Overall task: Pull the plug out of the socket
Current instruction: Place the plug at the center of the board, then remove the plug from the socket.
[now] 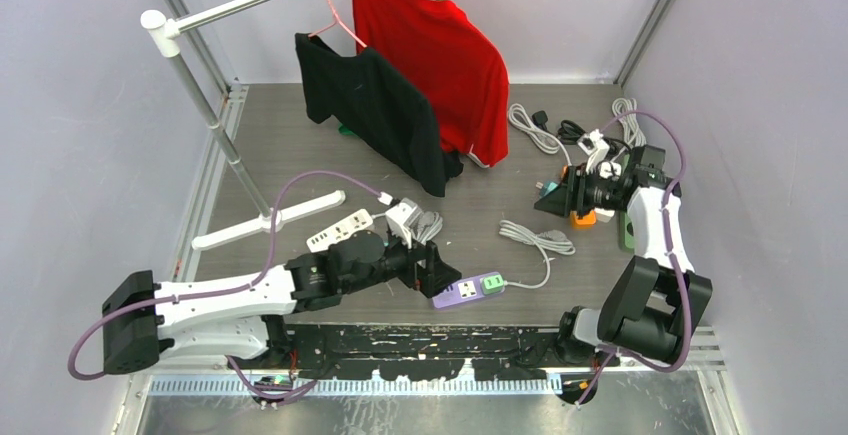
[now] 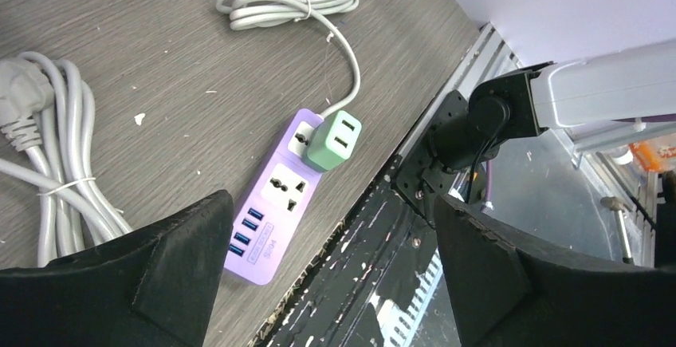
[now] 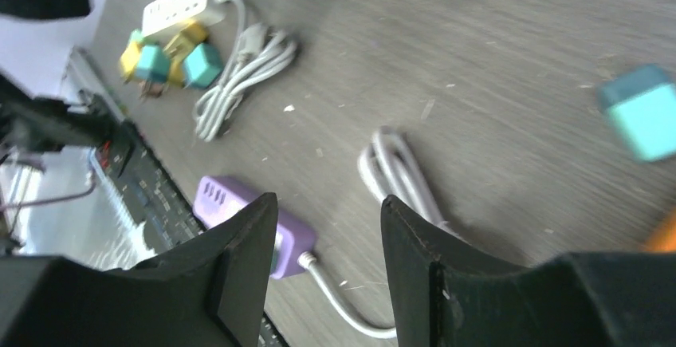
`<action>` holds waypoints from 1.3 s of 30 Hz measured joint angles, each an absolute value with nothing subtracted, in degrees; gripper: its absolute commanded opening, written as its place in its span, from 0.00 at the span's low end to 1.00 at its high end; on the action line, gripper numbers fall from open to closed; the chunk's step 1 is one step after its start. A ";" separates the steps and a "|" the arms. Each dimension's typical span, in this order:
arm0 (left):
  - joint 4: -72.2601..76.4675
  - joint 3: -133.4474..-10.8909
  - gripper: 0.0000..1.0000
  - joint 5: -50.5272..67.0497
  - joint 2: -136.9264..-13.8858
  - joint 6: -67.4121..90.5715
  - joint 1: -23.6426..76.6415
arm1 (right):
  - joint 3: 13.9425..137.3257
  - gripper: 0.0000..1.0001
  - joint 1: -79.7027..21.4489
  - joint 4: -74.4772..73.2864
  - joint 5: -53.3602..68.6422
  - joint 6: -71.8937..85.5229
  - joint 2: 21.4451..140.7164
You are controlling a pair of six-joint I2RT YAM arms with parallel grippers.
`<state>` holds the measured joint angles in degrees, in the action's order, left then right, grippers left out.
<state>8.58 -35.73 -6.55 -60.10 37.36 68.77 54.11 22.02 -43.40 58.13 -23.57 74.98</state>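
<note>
1. Green boxy plug (image 2: 335, 139) sits pushed into the end socket of a lilac plastic power strip (image 2: 275, 211), beside where the strip's cord leaves it.
2. The strip lies flat at the near edge of the grey wood-grain worktop (image 2: 159, 84), and its white cord runs to a tied coil (image 2: 287, 4) farther in.
3. The left end effector (image 2: 328, 203) hangs over the strip with its black fingers spread wide apart, gripping nothing.
4. The right end effector (image 1: 555, 198) is well apart from the strip, near a heap of cables and adapters at the far right. Its fingers stand apart with nothing between them.
</note>
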 measured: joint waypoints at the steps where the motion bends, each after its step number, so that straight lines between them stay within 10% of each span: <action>1: 8.54 -36.32 0.93 -6.22 -60.88 36.97 68.77 | 54.13 0.55 22.02 -46.17 60.12 -27.70 75.16; 18: 9.41 -39.83 0.99 -2.70 -76.42 24.97 68.79 | 56.05 0.94 10.20 -90.41 65.43 -101.10 82.13; 39: 24.86 -38.00 0.97 -2.28 -91.02 3.60 72.77 | 38.41 0.76 -9.69 -60.31 54.08 -82.63 67.83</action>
